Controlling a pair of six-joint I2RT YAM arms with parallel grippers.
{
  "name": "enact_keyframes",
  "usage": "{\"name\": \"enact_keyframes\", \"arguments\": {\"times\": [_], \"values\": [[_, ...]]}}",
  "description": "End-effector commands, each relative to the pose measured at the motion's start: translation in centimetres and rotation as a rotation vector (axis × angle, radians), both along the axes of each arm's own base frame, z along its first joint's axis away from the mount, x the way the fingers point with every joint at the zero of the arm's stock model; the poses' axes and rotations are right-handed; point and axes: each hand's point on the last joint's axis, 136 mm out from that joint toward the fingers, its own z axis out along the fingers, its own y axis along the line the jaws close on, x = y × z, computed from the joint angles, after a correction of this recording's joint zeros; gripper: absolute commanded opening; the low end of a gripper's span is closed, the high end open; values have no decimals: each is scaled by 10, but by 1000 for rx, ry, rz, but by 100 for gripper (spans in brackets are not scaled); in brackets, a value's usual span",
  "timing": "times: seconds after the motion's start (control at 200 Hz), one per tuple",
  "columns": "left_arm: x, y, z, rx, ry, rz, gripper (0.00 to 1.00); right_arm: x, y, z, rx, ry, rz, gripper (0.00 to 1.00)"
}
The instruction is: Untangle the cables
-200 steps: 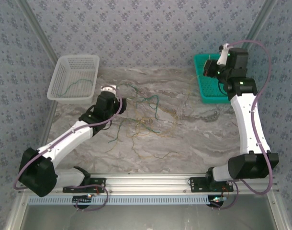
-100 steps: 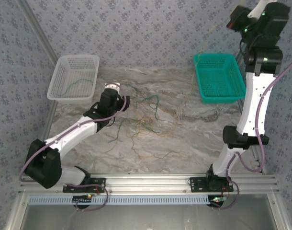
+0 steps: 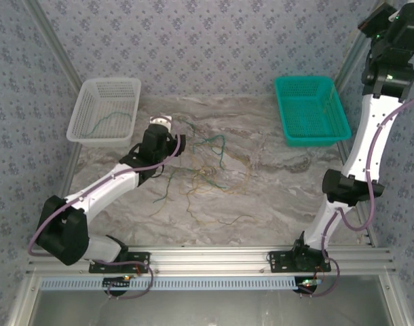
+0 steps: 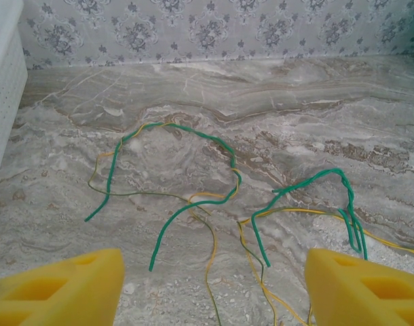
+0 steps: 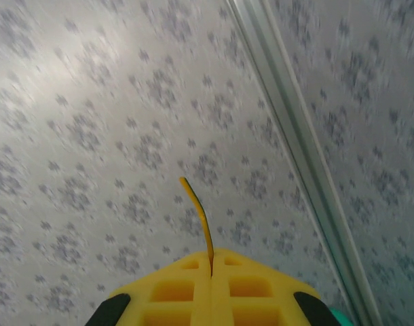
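**Left fingers spread over the tangle, right arm aloft with one strand**

From my remote seat, the left gripper (image 4: 210, 288) hangs low over the grey-veined marble table (image 3: 281, 197). Its yellow foam fingers (image 4: 58, 288) are released and stand wide apart with nothing between them. Just beyond those fingers lie the thin green and yellow cables (image 4: 227, 197), loose loops crossing one another on the stone; in the top view they sprawl mid-table (image 3: 200, 173), to the right of the left wrist. Further back on the left sits a white plastic mesh basket (image 3: 81, 112), with one green strand (image 3: 112, 121) curled inside it. At the far right rests a teal plastic mesh basket (image 3: 309, 80); whether it holds any cable I cannot tell. The right arm rises well above that basket, up against the patterned wall in the far right corner. Its wrist camera shows the right gripper (image 5: 211, 272) clenched on a single yellow strand (image 5: 197, 210), which pokes up from the seam between the pressed-together pads.
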Motion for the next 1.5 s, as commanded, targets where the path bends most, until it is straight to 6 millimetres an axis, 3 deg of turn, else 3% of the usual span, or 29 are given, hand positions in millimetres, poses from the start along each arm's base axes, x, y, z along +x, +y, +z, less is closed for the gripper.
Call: {"name": "enact_keyframes", "arguments": {"times": [0.0,0.11,0.24,0.4,0.625,0.84,0.939,1.059,1.244,1.494], "values": [[3,-4,-6,-20,3,-9,71,15,15,-47,22,126,48,0],[2,-3,-14,-14,17,-2,71,18,32,-99,9,218,53,0],[0,-2,-24,-6,35,1,71,11,32,-163,38,306,27,0],[2,-4,-31,10,52,-6,71,8,36,-191,25,366,42,0],[6,-8,-31,-16,55,-4,71,13,24,-198,-12,439,-9,0],[0,-7,-27,-9,48,-3,71,0,14,-138,-79,373,-80,0],[-2,-5,-32,-1,48,7,71,5,10,-129,-105,398,-97,0],[-3,-2,-42,5,53,17,71,21,10,-161,-110,539,-85,0],[-2,0,-52,37,69,22,71,42,13,-236,-162,716,-150,0],[-1,-7,-58,33,93,-15,71,53,15,-319,-121,861,-163,0]]}}
